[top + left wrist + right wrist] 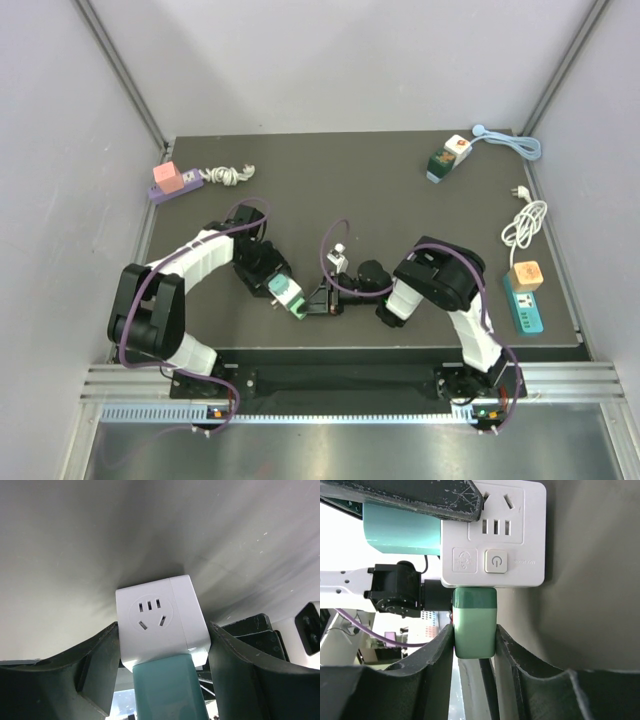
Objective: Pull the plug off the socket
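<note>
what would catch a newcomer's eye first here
The white plastic cube socket, clamped in the left jaws over the near middle of the dark table, stands out first. The right jaws pinch a green rectangular plug seated in one of its faces. A pink cube on a purple strip sits far left.

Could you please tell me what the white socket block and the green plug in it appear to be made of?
The socket block looks like moulded white plastic, smooth and semi-gloss: crisp slot edges and a soft sheen. The plug looks like green plastic with a satin finish, given its rounded corners and even colour. Sight alone cannot confirm either.
</note>
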You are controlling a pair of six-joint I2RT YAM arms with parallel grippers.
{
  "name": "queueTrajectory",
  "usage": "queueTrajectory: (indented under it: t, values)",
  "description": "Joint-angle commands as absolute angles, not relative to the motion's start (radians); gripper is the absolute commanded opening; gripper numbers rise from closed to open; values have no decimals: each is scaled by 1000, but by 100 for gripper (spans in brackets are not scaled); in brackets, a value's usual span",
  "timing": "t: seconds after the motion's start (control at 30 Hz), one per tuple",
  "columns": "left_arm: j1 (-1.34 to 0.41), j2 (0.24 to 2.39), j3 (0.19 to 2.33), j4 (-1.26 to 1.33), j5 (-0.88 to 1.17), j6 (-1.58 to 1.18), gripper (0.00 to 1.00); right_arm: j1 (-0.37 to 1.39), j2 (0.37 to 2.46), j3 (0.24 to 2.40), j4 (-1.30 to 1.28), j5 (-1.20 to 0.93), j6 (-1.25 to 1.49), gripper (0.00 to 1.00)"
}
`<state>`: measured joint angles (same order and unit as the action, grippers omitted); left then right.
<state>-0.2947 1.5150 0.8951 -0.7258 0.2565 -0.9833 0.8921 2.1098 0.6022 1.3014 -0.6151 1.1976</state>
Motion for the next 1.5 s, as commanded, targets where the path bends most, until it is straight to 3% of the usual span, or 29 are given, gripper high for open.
queueTrajectory:
  t: [0.0, 0.27, 0.63, 1.47]
  values:
    - [-268, 1520, 888, -680, 58, -973, 0, 940, 2129, 557, 1405, -712, 1212, 0]
    - [-270, 1523, 884, -678, 41, -982, 0, 950, 2065, 494, 1347, -664, 1166, 0]
    - [-268, 1532, 877, -660, 29, -980, 0, 950, 2063, 385, 1493, -640, 1212, 0]
    - [-255, 1533, 859, -655, -24, -979, 0, 902, 1856, 259, 1405, -595, 1128, 0]
